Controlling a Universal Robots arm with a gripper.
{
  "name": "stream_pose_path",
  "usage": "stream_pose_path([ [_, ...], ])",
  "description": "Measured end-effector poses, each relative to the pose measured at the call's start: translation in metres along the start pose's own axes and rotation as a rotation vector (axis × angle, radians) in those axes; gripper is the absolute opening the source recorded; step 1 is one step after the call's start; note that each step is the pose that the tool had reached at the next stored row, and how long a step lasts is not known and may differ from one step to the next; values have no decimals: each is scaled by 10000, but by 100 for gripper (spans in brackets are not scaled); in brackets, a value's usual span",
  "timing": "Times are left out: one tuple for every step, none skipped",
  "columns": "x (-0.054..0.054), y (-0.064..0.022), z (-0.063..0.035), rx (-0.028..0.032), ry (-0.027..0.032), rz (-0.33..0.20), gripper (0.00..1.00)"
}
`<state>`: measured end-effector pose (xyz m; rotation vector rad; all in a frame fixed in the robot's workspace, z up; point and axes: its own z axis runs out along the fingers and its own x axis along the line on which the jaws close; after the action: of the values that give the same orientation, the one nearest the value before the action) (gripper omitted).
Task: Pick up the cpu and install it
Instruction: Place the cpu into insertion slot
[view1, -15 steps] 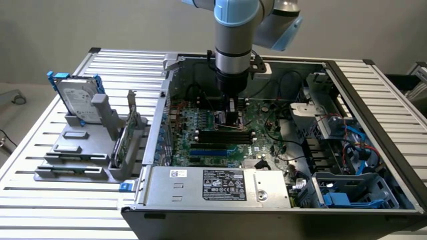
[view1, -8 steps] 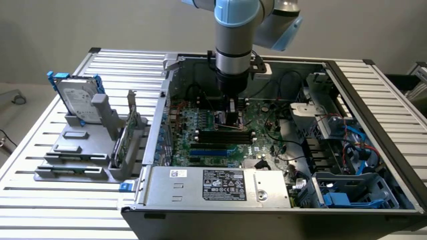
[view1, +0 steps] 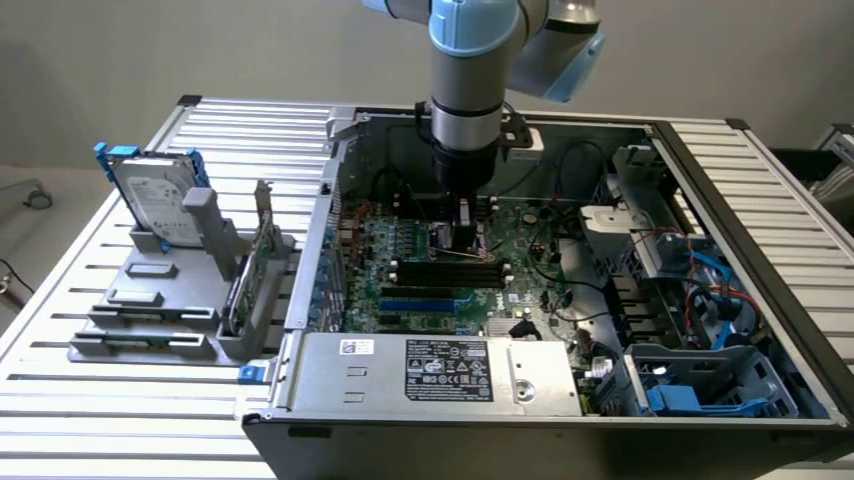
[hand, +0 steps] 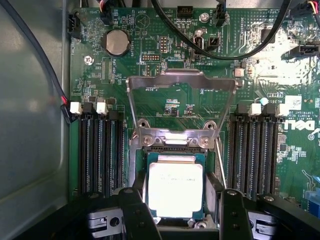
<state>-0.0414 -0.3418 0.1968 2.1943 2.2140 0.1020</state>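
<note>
The cpu (hand: 176, 182), a small square chip with a pale silver top and a green rim, lies inside the metal-framed socket (hand: 172, 141) on the green motherboard (hand: 165, 102). The socket's load plate (hand: 181, 80) is swung open away from it. My gripper (hand: 182, 197) is closed on the chip, its two black fingers (hand: 136, 205) standing on either side of the chip and touching it. In the exterior view the arm reaches straight down into the open computer case, with the gripper (view1: 465, 232) low over the motherboard's middle.
Black memory slots (hand: 102, 150) flank the socket on both sides. Black cables (hand: 210, 52) loop over the board beyond the load plate, near a coin battery (hand: 116, 42). Outside the case, a hard drive with a blue bracket (view1: 158, 195) stands on a grey rack at the exterior view's left.
</note>
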Motion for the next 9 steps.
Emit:
stream_pose_path([
  [0,0,2,0,-1,2,55],
  [0,0,7,0,-1,6,55],
  [0,0,12,0,0,11,55],
  [0,0,13,-1,0,12,55],
  [0,1,15,-1,-1,14,55],
  [0,3,17,-1,0,14,55],
  [-1,5,18,0,-2,14,55],
  [-1,5,20,-1,-1,17,55],
  [-1,5,21,0,-2,18,55],
])
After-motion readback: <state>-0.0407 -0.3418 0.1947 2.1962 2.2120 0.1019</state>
